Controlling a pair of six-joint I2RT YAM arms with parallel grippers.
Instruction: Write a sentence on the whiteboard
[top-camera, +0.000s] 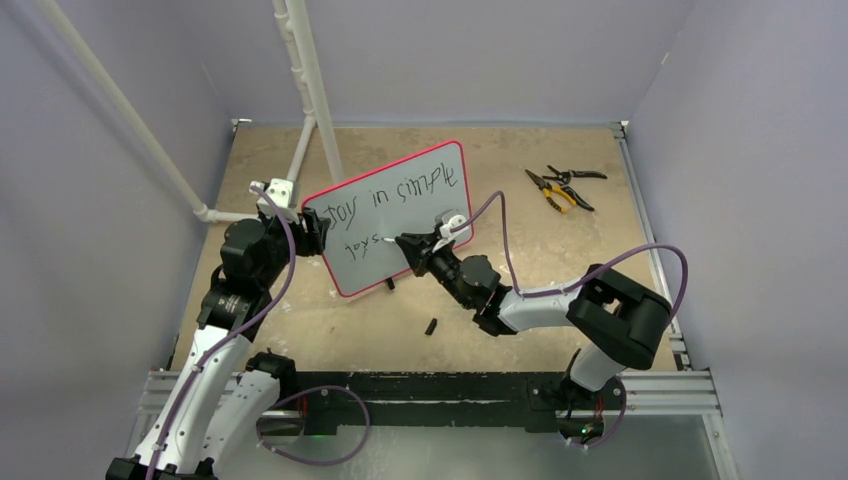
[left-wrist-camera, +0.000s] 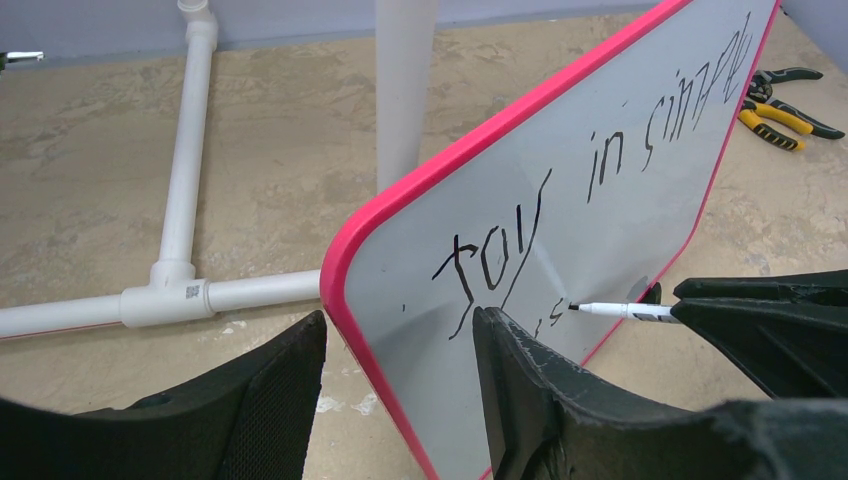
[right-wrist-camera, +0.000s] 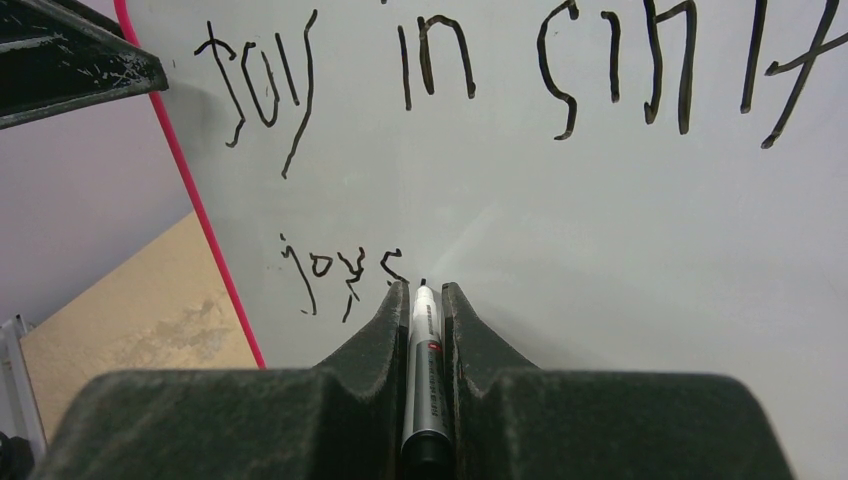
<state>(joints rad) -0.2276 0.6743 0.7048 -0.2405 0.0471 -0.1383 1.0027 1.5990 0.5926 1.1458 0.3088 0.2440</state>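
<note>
The worn tan table (top-camera: 400, 335) carries yellow-handled pliers (top-camera: 553, 196), a small black piece (top-camera: 432, 326) and white piping (left-wrist-camera: 185, 180).

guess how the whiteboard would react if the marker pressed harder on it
Probably stiff: the whiteboard, standing tilted, shows a flat face. It looks thin and likely light, so it may swing back, since the left gripper isn't holding it. The glossy face seems slick, so the marker in the right gripper could skid.
</note>
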